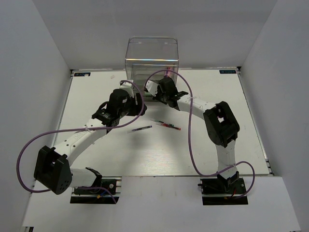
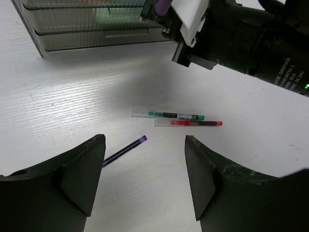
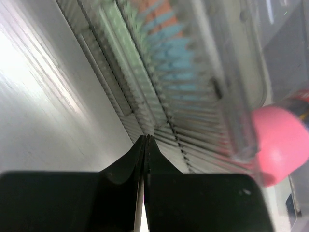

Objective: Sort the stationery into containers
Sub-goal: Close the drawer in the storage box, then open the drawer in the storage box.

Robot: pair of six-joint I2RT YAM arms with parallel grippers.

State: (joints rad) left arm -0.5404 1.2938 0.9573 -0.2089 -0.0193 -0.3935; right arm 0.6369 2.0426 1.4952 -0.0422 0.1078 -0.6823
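The clear organizer (image 1: pixel 152 58) stands at the table's back, a tall top bin over ribbed drawers (image 2: pixel 91 29). My right gripper (image 1: pixel 151 91) is shut, its tips (image 3: pixel 146 137) against the drawer fronts (image 3: pixel 159 96); nothing shows between the jaws. Orange, light-blue and green markers (image 3: pixel 169 53) blur through the ribbed plastic, and a pink tube (image 3: pixel 280 145) sits in the bin. My left gripper (image 2: pixel 145 145) is open and empty above the table. A thin purple pen (image 2: pixel 124 151) lies beside its left finger. A green pen (image 2: pixel 169 115) and a red pen (image 2: pixel 190 123) lie just beyond.
The right arm's black wrist (image 2: pixel 241 38) hangs over the table just beyond the loose pens (image 1: pixel 166 125). White walls close in the table on three sides. The purple pen (image 1: pixel 140 129) lies mid-table between both arms.
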